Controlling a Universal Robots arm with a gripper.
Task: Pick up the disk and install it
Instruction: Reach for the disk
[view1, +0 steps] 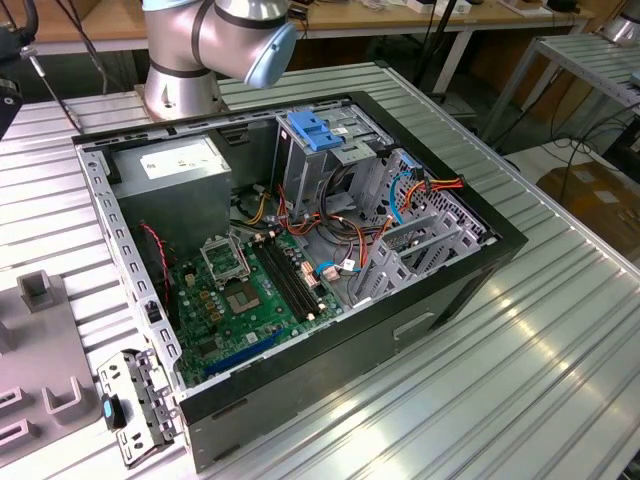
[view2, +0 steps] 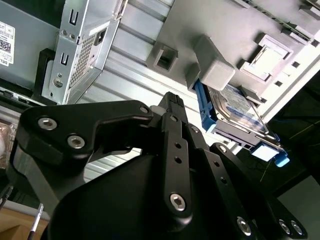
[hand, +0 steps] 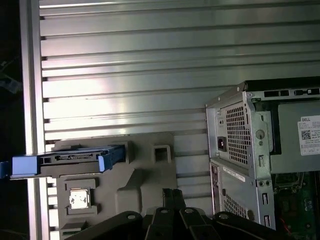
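Disk (hand: 75, 159) on edge in grey holder (hand: 145, 185) at bench (hand: 150, 50) edge; open computer case (view1: 455, 290) alongside. My tool (hand: 173, 193) clenched, empty, over holder.

Catching glare along a ribbed aluminium tabletop (view1: 560, 400), backing onto a wooden-topped workbench (view1: 380, 18), overlooking a cardboard box (view1: 590, 195) on the floor.

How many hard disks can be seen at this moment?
1. The disk rests on the grey fixture beside the open computer case, seen in both wrist views. More may be hidden inside the case.
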